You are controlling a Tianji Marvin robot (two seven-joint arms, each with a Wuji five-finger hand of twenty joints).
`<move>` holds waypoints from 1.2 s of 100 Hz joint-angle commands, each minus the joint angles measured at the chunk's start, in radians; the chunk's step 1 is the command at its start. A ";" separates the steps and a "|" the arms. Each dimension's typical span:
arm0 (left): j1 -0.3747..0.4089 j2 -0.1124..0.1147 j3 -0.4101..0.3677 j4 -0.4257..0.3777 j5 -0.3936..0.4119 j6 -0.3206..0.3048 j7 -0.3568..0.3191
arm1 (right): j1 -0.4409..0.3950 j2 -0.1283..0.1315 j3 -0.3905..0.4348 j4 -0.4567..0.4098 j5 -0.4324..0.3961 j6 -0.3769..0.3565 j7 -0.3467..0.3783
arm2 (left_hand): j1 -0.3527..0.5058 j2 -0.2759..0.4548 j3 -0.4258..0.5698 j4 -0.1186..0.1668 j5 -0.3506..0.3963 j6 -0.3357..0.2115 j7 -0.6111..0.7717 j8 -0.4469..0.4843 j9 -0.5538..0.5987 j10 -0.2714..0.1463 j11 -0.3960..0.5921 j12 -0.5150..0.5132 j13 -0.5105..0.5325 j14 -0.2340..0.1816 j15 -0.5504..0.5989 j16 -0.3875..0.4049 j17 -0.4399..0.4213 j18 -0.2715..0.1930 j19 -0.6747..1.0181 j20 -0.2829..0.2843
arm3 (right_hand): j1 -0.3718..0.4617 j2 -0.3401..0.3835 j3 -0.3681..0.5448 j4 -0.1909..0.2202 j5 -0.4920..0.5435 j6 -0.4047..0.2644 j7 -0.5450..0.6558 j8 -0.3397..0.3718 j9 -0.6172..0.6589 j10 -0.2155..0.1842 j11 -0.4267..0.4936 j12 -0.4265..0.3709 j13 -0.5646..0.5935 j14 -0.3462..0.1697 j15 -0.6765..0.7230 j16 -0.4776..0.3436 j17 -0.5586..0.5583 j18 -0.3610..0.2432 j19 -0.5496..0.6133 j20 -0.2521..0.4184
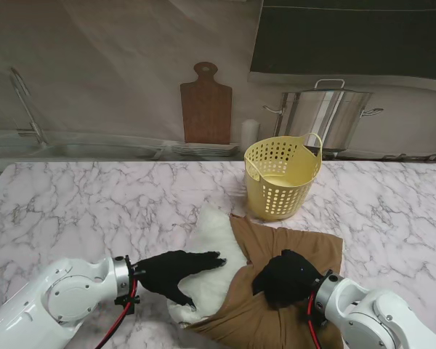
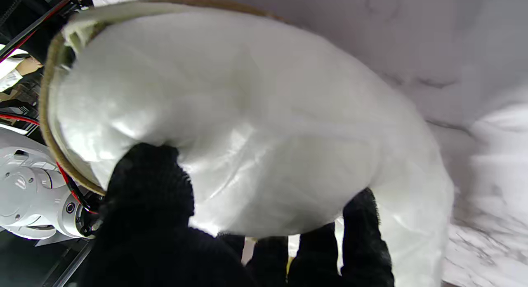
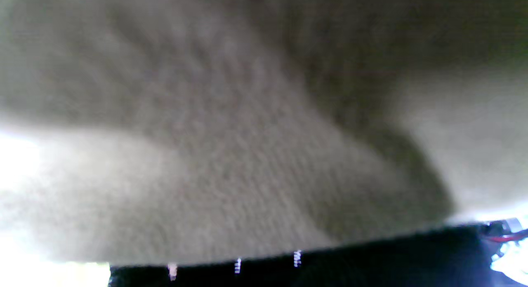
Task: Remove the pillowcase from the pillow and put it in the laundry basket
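Left robot hand (image 1: pixel 176 273) was closing on white pillow (image 1: pixel 214 251) at lower centre of frame. Right robot hand (image 1: pixel 287 277) clenched brown pillowcase (image 1: pixel 298 251) beside it, lower right. Yellow laundry basket (image 1: pixel 282 177) stood upright mid-frame on marble counter (image 1: pixel 94 207).

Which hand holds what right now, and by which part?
Left hand is still closing on the white pillow at its exposed end. Right hand is closed on bunched brown pillowcase fabric near its middle.

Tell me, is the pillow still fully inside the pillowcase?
No, partly out. The white pillow shows bare under the left hand, while the brown pillowcase covers its other end.
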 commanded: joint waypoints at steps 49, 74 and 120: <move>-0.145 -0.047 0.223 0.140 -0.241 0.312 -0.051 | -0.115 -0.032 0.047 -0.016 -0.007 -0.057 -0.207 | 0.362 0.171 0.131 0.006 0.537 0.058 0.617 0.709 0.809 0.112 0.333 0.255 0.747 0.039 0.393 0.209 0.442 0.043 0.452 0.092 | -0.312 0.219 -0.379 0.185 -0.364 0.216 -0.215 -0.185 -0.375 0.120 -0.129 -0.245 -0.153 -0.018 -0.101 -0.158 -0.065 -0.016 -0.025 0.007; -0.154 -0.077 0.229 0.134 -0.307 0.460 -0.010 | -0.164 -0.030 0.073 -0.071 -0.128 -0.052 -0.239 | 0.363 0.126 0.188 0.005 0.561 0.146 0.643 0.768 0.873 0.173 0.394 0.298 0.817 0.076 0.488 0.229 0.515 0.064 0.543 0.097 | -0.613 0.088 -0.380 0.140 -0.797 0.359 -0.647 -0.285 -0.778 0.204 -0.326 -0.506 -0.423 0.093 -0.262 -0.322 -0.215 0.022 -0.212 -0.032; -0.164 -0.100 0.235 0.129 -0.395 0.636 -0.001 | -0.165 -0.020 0.028 -0.102 -0.216 0.130 -0.126 | 0.363 0.104 0.238 -0.003 0.568 0.190 0.638 0.784 0.882 0.209 0.417 0.304 0.827 0.103 0.534 0.213 0.532 0.086 0.579 0.085 | 0.031 0.049 -0.213 0.206 -0.808 0.240 -0.573 -0.053 -0.709 0.173 -0.232 -0.512 -0.035 0.078 -0.053 -0.221 0.169 0.016 0.077 0.061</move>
